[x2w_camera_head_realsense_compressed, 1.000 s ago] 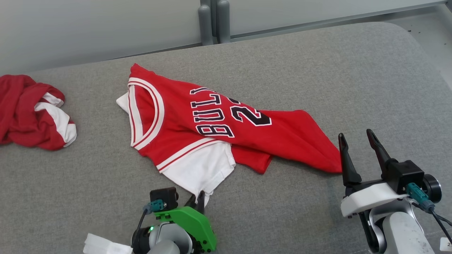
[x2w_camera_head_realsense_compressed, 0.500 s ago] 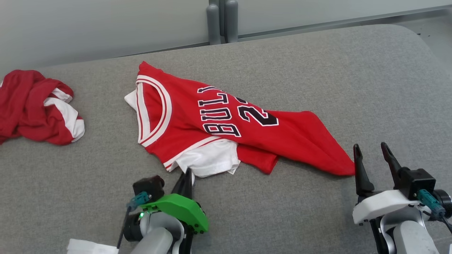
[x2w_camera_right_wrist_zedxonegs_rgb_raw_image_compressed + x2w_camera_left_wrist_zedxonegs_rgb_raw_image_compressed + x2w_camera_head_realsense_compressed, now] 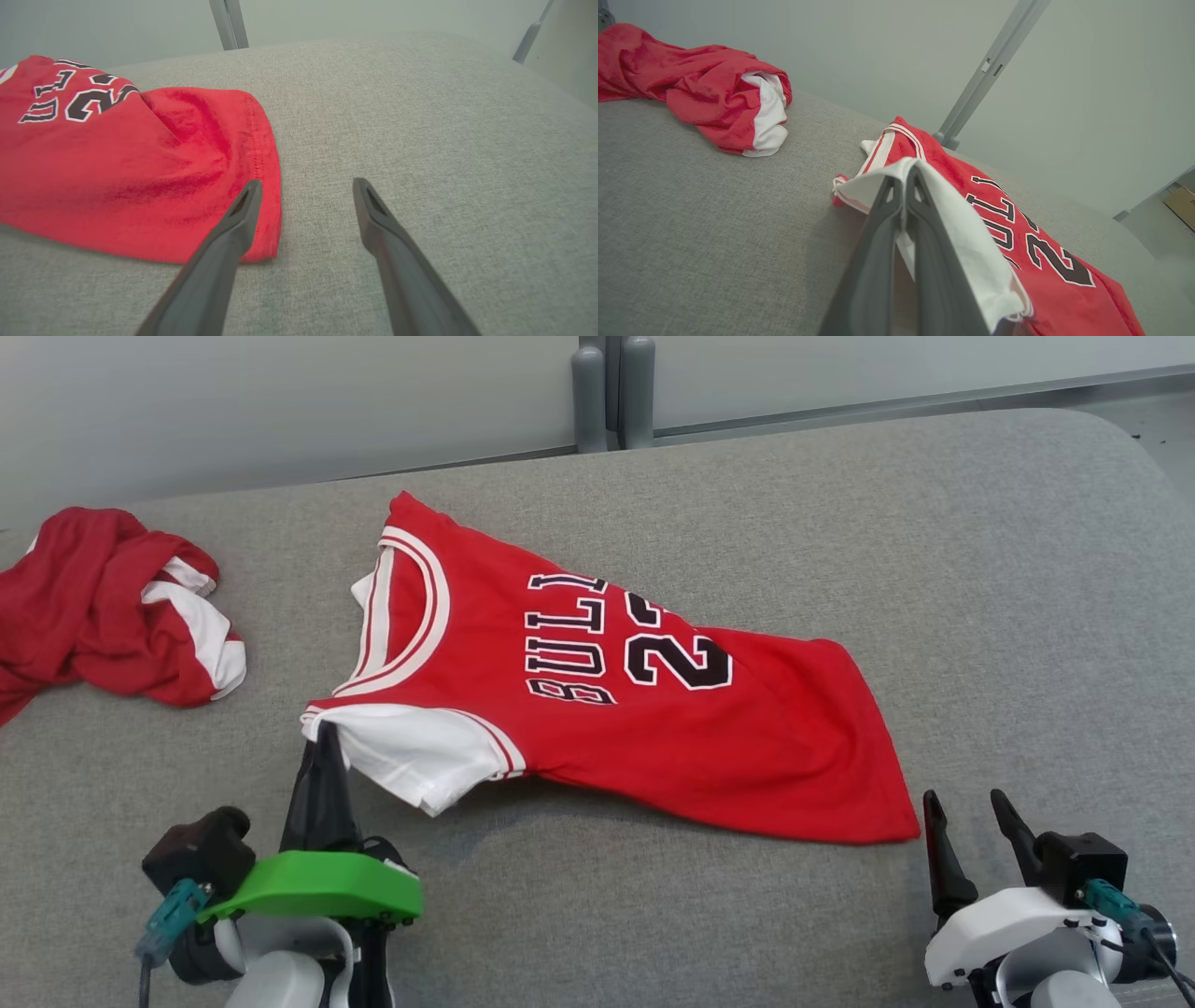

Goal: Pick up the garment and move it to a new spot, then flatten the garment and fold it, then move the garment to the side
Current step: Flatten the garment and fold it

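One red jersey (image 3: 597, 709) is laid across the middle of the grey fabric surface (image 3: 980, 569). Its white sleeve (image 3: 420, 756) is pinched and lifted by the left tool (image 3: 322, 737), presumably to draw the cloth flat. The right tool (image 3: 966, 803) is held spread just beside the jersey's lower corner, apparently for a second grip. One crumpled red garment (image 3: 112, 607) lies well apart.

Soft, even, bright light from overhead; the jersey (image 3: 597, 709) casts a thin, faint shadow along its near edge on the grey cushion (image 3: 980, 569); head view sharp; wrist views wide-angle, with the left gripper (image 3: 906, 171) blurring near the lens.
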You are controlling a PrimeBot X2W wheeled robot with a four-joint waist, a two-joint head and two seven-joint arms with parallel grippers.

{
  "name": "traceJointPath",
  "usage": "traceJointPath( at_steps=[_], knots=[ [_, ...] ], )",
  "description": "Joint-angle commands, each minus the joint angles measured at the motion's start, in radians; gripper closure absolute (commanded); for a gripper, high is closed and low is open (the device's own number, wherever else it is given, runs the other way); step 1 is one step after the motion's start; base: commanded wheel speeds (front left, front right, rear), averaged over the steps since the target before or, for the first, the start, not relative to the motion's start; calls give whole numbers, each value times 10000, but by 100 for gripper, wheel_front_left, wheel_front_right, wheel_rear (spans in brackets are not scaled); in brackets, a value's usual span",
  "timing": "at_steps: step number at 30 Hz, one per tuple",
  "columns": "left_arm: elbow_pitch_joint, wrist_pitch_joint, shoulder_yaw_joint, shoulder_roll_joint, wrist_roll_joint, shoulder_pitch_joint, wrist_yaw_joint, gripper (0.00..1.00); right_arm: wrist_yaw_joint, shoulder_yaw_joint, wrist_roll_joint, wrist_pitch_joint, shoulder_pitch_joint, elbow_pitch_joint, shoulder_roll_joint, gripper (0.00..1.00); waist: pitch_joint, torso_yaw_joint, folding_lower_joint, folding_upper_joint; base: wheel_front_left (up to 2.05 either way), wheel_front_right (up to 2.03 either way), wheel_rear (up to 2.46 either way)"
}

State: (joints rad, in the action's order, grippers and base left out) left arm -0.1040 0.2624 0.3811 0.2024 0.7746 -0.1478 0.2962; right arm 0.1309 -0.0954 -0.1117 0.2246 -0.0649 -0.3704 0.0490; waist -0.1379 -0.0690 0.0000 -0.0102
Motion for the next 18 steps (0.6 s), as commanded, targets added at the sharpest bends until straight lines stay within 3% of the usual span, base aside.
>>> traceJointPath(
  at_steps=[1,8,18],
  knots=[
    [296,34,-125,148,-110,259,124,100,-3,67,-50,3,86,-54,26,0,-5,19,0,102,0,0,0],
    [1233,-145,-86,403,-210,1020,462,100,-3,608,-280,-75,91,-407,25,0,53,102,0,102,0,0,0],
    [1128,-260,130,271,-119,1173,437,100,-4,932,-749,-197,-115,-1309,31,0,152,431,0,102,0,0,0]
  ],
)
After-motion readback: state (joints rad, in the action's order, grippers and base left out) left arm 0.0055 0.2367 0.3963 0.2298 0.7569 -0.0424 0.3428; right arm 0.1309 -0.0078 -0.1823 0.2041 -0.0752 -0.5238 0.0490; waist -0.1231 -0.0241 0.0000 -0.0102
